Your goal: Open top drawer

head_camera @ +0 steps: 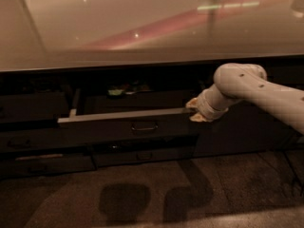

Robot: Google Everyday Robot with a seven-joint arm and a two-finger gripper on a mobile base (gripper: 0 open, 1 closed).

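**TOP DRAWER: PARTLY OPEN, GRIPPER AT RIGHT END OF FRONT**

The top drawer (123, 127) sits directly under the counter (142, 32) and stands partly pulled out. Its light rim projects ahead of the slimmer drawers (142, 155) below. The gripper (195, 111) is at the right end of the drawer front, level with the rim and touching it or just beside it. Whether the jaws are clenched on the rim or released cannot be told.

Handling, as judged:
- The front is rigid and wide. It probably runs on slides with moderate resistance.
- A pull at one end may skew the tray and bind it.
- The centred loop handle (144, 126) is the balanced hold point. The rim is an alternative, but smooth, so slip is possible.
- Small items (121, 90) lie inside. A steady, straight pull avoids shifting them.
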